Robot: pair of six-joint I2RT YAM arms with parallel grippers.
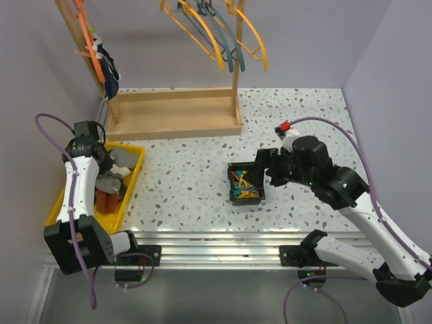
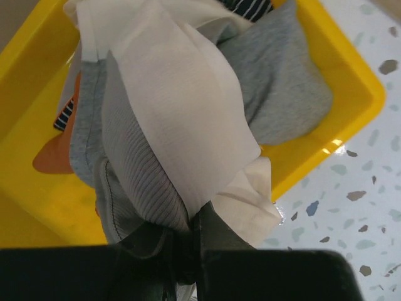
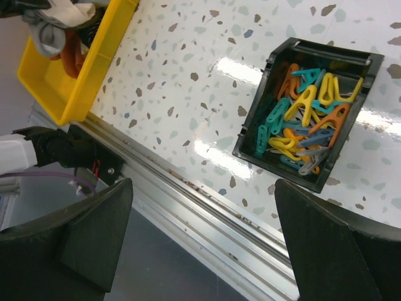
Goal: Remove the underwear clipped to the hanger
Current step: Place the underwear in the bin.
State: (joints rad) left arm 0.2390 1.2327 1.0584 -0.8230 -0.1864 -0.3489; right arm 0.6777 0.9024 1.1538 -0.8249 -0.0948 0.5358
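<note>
- Left fingers (image 2: pixel 213 235): closed tight on a fold of underwear, a grey ribbed brief with a white panel (image 2: pixel 175 119). The cloth bunches up out of the pinch.
- Left arm sits over the yellow bin (image 1: pixel 133 177) at the left edge of the bench (image 1: pixel 189 182). The held brief hangs above the bin's contents.
- In the bin: a plain grey brief (image 2: pixel 282 94) against the far wall, a rust-brown one (image 2: pixel 53 157) on the floor and a navy striped piece (image 2: pixel 66 116) showing at the edge of the pile.
- One dark navy brief with light trim (image 1: pixel 106 64) hangs on the orange hanger (image 1: pixel 89 40) at the left post of the wooden rack (image 1: pixel 175 111). Its clips are too small to make out.
- Yellow and blue hangers (image 1: pixel 223 34) hang bare from the rack's other post.
- Right fingers (image 1: pixel 262 167): spread wide, nothing between them, hovering above the black tray (image 3: pixel 250 135).
- The tray is full of plastic clips (image 3: pixel 307 106) in teal, yellow, orange and grey. It stands mid-bench, well apart from the bin.
</note>
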